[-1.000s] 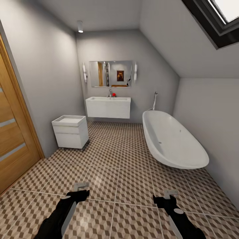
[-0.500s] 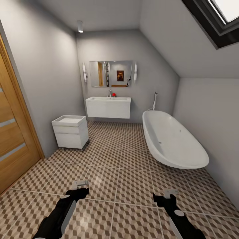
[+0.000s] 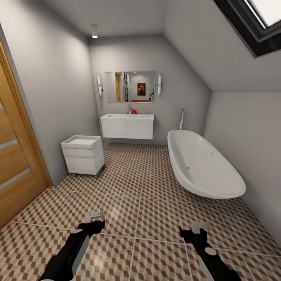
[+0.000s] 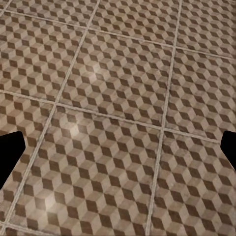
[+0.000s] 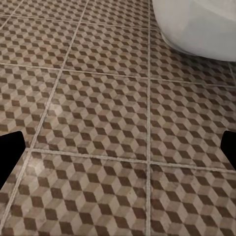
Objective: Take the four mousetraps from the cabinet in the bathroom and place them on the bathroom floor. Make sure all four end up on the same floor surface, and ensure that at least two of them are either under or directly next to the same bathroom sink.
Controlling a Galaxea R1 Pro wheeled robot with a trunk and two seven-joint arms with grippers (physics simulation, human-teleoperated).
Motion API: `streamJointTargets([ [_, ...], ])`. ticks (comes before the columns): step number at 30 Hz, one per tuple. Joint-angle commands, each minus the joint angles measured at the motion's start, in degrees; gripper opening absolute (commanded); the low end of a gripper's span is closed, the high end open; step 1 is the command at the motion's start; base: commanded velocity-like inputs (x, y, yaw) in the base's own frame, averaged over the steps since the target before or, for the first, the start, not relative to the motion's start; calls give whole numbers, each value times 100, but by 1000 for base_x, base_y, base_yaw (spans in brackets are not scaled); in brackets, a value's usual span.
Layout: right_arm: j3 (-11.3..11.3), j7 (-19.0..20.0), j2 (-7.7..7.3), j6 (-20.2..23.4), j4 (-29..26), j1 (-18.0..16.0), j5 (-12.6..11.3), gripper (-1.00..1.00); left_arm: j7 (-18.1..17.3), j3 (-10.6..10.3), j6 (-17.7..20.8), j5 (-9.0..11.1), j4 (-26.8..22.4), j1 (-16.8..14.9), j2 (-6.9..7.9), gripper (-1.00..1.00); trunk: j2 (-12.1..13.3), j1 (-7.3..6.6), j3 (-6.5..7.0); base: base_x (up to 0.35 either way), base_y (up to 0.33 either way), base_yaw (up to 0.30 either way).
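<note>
We look down the length of a bathroom from near its doorway. The bathroom floor, tiled in brown, beige and white cubes with pale grout lines, runs from our feet to the far wall. Against that far wall hangs the sink, a wide white basin on a boxy vanity, with a chrome tap and a small red object at its back edge and a mirror above it. Left of the sink, nearer to us and against the left wall, stands a small white drawer unit. On the right an oval white bathtub lies lengthwise along the sloped wall, and a skylight is set in the slope above it. A wooden door fills the near left.

Our two arms reach forward low over the tiles. The left pincer hovers above the floor at the near left, and its wrist camera shows its two dark fingertips spread wide with bare tile between them. The right pincer hovers at the near right, its fingertips likewise wide apart and holding nothing; the bathtub's curved side shows at the far edge of that wrist view.
</note>
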Motion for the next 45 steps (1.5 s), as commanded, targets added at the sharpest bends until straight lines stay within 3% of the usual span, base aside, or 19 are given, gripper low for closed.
streamJointTargets([
  [1,0,-6,1,-17,3,-2,8,100,24,8,31,43,-9,-2,-5,100,-3,0,-6,0,0,0],
  [28,1,-6,5,-19,2,5,10,100,57,17,37,10,-9,-2,14,100,-3,0,-6,0,141,3],
  [45,2,-6,6,-19,3,5,12,100,66,9,31,18,-9,-2,-16,100,-3,0,-6,0,2,260],
])
